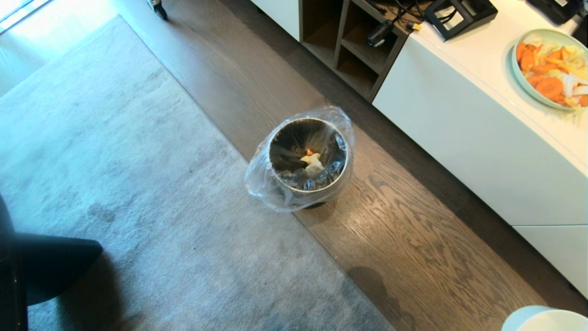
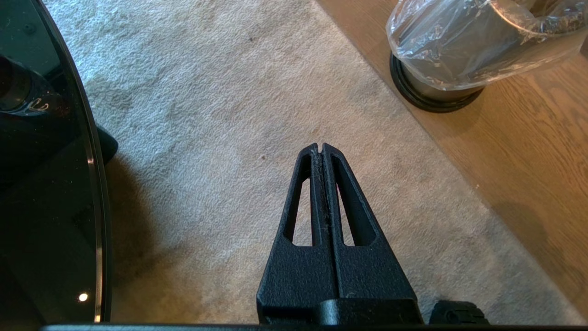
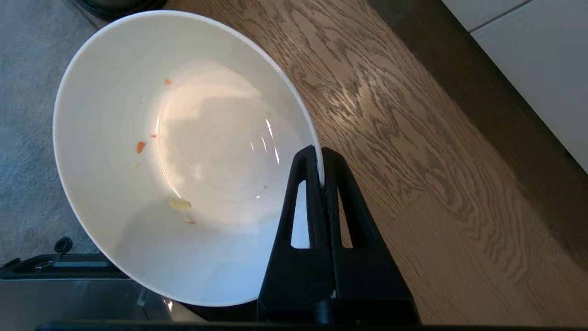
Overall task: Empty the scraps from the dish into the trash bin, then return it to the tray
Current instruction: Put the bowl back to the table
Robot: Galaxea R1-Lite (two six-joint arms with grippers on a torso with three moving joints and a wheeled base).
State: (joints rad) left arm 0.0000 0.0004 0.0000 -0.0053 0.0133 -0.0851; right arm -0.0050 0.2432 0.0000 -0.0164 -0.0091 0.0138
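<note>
One trash bin (image 1: 308, 158) on wood floor (image 1: 413, 257) at rug (image 1: 138, 184) edge; scraps (image 1: 312, 161) inside: pale bits, one orange piece. One dish (image 3: 183, 151) clamped at rim by right gripper (image 3: 321, 154); about six tiny bits left inside. Left gripper (image 2: 320, 148) pressed together, empty, above rug. One plate (image 1: 519, 73) on counter.

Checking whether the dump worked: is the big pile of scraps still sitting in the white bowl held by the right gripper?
No. The dish, pinched at its rim by the right gripper, holds only a few tiny crumbs, while the scraps lie inside the trash bin.
</note>
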